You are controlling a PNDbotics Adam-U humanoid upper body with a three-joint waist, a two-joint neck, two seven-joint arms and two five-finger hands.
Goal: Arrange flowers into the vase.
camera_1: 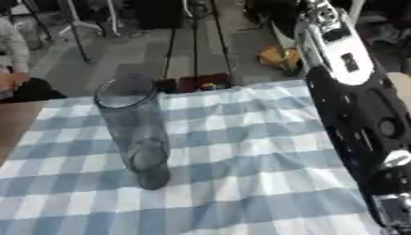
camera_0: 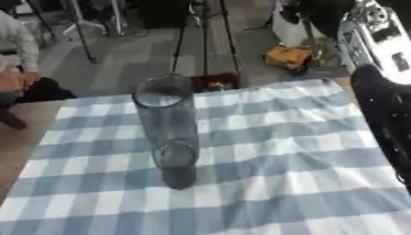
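Observation:
A tall clear glass vase [camera_0: 169, 128] stands upright and empty on the blue-and-white checked cloth [camera_0: 273, 151], left of the middle. No flowers show on the cloth. My right arm [camera_1: 353, 105], black with a silver upper part, comes in from the lower right and runs up the right side of the table. It enters the right eye view at the bottom right corner, and the hand itself is at the top edge. The arm stays well to the right of the vase and does not touch it. My left arm and hand show in neither view.
Just past the table's far edge sits a dark red box [camera_0: 215, 82] with something colourful in it. An orange object [camera_0: 287, 56] lies on the floor behind. Bare wooden tabletop [camera_0: 20, 133] shows left of the cloth. Tripod legs [camera_0: 205, 36] stand beyond the table.

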